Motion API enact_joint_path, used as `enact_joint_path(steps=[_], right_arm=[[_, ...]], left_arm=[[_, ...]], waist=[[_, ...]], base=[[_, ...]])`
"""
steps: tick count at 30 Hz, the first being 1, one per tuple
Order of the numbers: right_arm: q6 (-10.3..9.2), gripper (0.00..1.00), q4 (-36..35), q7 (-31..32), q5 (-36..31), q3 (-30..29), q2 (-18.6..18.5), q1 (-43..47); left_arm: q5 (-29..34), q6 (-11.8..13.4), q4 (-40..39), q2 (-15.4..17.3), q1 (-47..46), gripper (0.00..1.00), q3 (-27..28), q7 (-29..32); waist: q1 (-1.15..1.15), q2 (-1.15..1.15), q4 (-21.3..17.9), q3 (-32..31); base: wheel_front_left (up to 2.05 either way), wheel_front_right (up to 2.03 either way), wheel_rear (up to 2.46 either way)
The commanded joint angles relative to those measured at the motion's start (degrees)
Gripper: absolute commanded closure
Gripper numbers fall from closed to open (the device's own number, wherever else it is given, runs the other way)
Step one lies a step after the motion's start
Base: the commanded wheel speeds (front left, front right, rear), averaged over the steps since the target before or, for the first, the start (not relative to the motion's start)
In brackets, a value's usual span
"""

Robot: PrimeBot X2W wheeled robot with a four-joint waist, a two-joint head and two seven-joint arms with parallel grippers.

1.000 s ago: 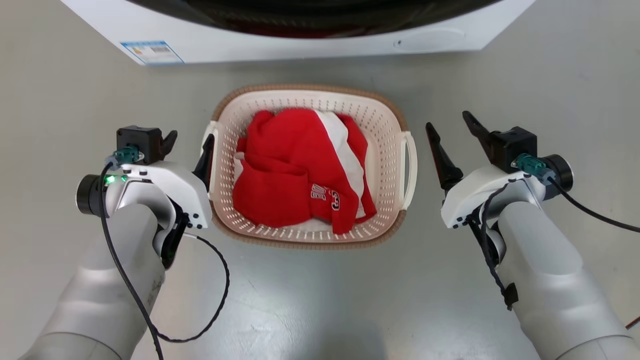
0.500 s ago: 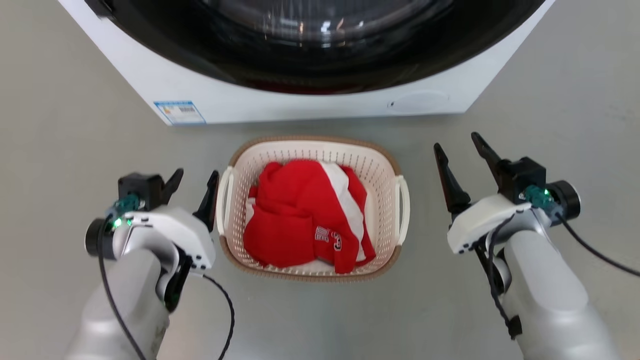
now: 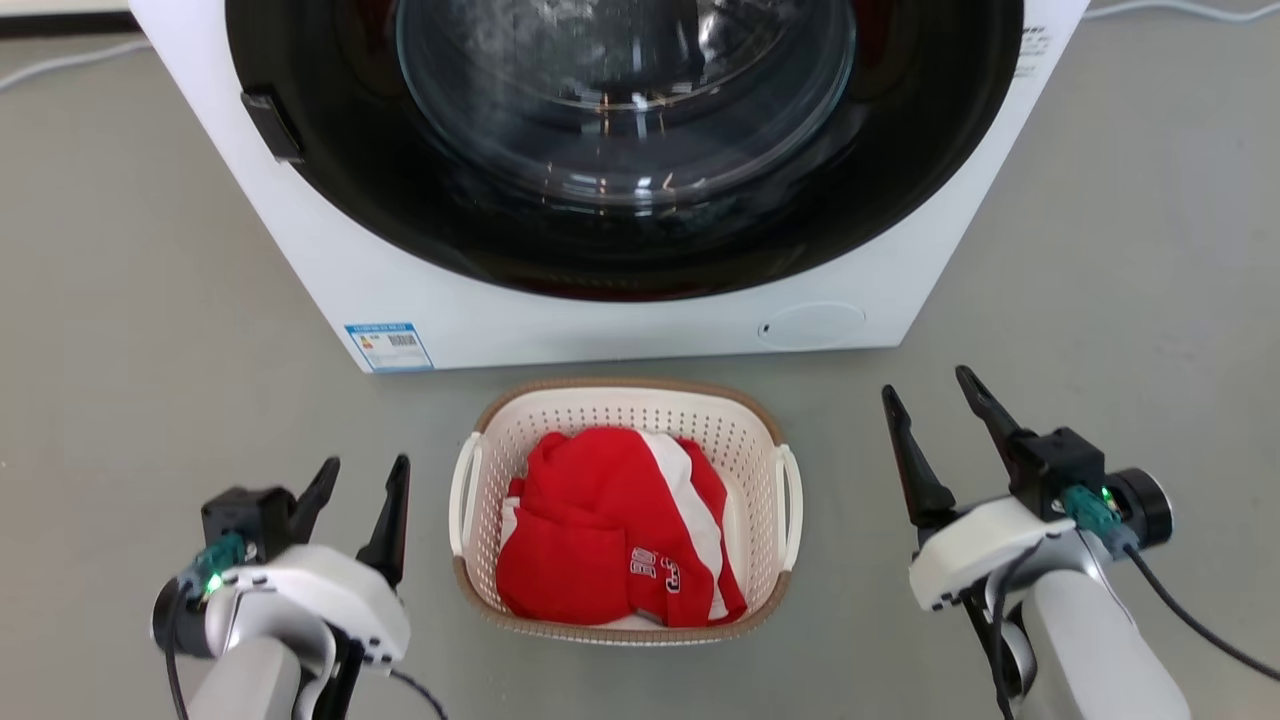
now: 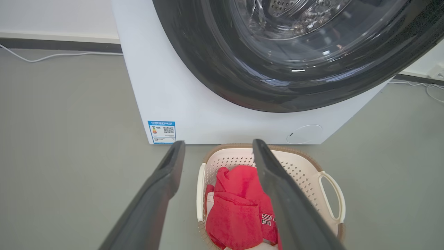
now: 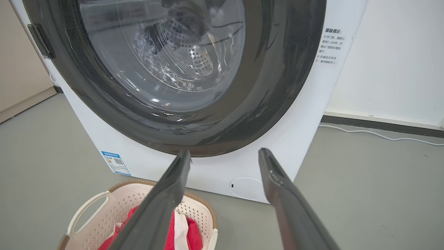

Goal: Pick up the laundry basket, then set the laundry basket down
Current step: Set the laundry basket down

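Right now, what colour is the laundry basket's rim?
Brown; the rim of the laundry basket shows best in the head view.

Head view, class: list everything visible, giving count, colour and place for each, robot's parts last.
washing machine: one, white, dark round door, behind the basket.
sticker: one, blue-and-white, machine's lower left front.
laundry basket: one, cream, brown rim, centre floor.
garment: one bundle, red and white, inside the basket.
cables: two, white, top corners.
floor: one, grey, all around.
left gripper: one, dark, open, left of basket.
right gripper: one, dark, open, right of basket.
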Motion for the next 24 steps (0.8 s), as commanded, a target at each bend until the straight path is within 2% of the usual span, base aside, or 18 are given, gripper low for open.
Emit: enact_joint_path(steps=[1, 12, 24], right_arm=[[0.26, 0.0, -2.33, -0.37, -0.36, 0.89, 0.31, 1.23], [0.26, 0.0, -8.35, -0.37, 0.0, -0.8, 0.31, 8.09], [0.26, 0.0, -16.44, -0.37, 1.54, -2.63, 0.31, 20.37]], left_arm=[[1.62, -0.19, -2.49, 1.31, 1.05, 0.0, 2.77, -0.35], [5.05, 0.2, -9.59, 0.47, 9.28, 0.0, 9.3, -0.35], [7.3, -0.25, -16.4, -1.93, 20.02, 0.0, 16.03, -0.35]], waist=[[0.0, 0.0, -0.13, -1.44], [0.0, 0.0, -0.86, -5.58], [0.0, 0.0, -1.86, -11.1]], base=[[0.0, 0.0, 0.0], [0.0, 0.0, 0.0], [0.0, 0.0, 0.0]])
